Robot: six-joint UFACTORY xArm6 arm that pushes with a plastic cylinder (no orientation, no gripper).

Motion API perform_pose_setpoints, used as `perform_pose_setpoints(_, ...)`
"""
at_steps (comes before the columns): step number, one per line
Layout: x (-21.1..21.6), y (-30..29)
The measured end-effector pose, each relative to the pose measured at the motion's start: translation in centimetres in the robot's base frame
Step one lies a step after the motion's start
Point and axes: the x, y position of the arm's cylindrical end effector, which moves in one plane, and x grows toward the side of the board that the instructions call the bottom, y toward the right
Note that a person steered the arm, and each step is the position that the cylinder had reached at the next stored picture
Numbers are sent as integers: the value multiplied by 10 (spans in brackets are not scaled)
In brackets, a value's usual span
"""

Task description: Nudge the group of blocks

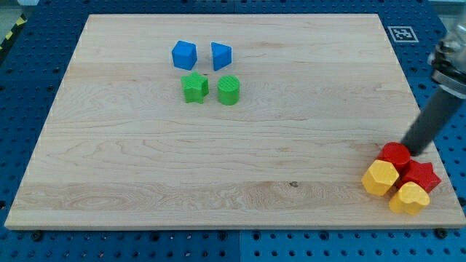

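A tight group of blocks sits at the board's bottom right: a red round block [395, 155], a red star block [421, 175], a yellow hexagon block [380, 177] and a yellow heart block [409, 197]. My tip [413, 151] is at the upper right edge of the red round block, touching or almost touching it. A second group lies at the upper left: a blue cube-like block [184, 54], a blue triangular block [220, 54], a green star block [194, 87] and a green round block [228, 89].
The wooden board [145, 167] lies on a blue perforated table. The bottom-right group is close to the board's right and bottom edges. A black-and-white marker tag [401, 33] sits beyond the top right corner.
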Motion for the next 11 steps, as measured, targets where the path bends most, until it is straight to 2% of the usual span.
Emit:
perform_pose_setpoints(2,46,8)
perform_pose_setpoints(3,55,1)
perform_pose_setpoints(8,53,-68)
perform_pose_setpoints(10,43,-113)
perform_pose_setpoints(11,21,-166)
